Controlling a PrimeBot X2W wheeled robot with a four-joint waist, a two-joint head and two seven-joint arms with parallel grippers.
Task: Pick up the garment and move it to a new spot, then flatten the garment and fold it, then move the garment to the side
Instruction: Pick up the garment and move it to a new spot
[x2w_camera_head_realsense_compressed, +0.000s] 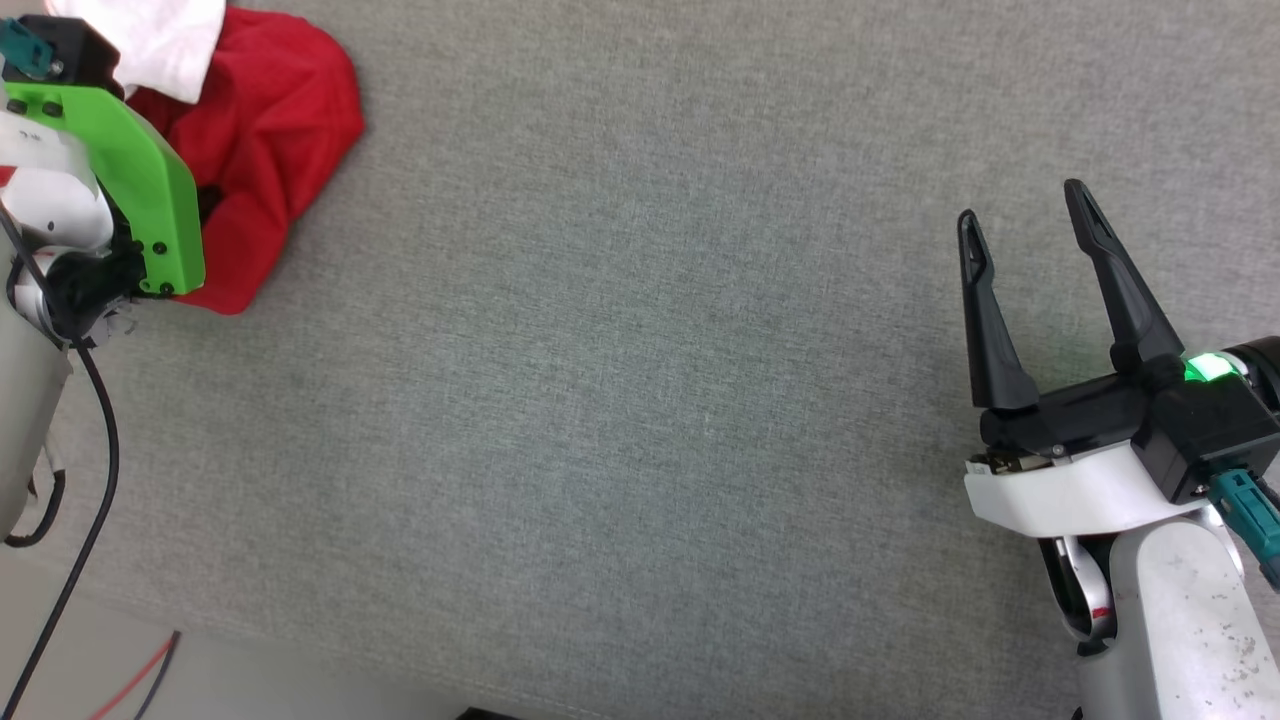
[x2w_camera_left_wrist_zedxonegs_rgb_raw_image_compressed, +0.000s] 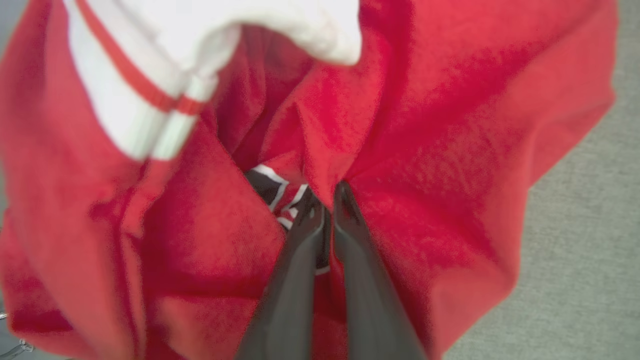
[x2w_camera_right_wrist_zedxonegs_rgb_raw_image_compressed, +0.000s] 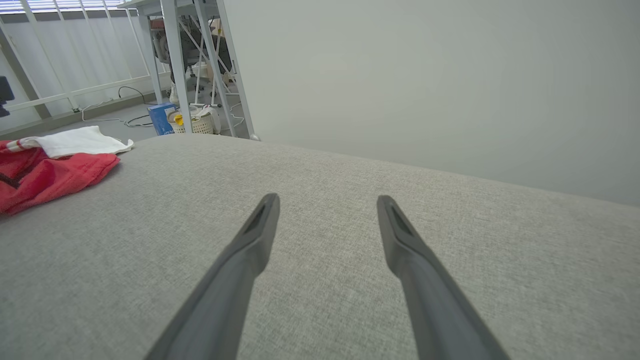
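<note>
Now | step: pick-up, left gripper (x2w_camera_left_wrist_zedxonegs_rgb_raw_image_compressed: 327, 202) pinched onto a fold of the garment (x2w_camera_head_realsense_compressed: 270, 120) | garment: bunched at the bench's (x2w_camera_head_realsense_compressed: 640, 400) far-left corner | right gripper (x2w_camera_head_realsense_compressed: 1022, 205): spread wide, holding nothing | next, likely: lift clear — carry toward the bench's middle.

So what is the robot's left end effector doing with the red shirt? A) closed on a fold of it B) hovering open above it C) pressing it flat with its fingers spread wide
A: in the left wrist view the left end effector has its two fingers together, with a fold of the red garment pinched at their tips.
</note>
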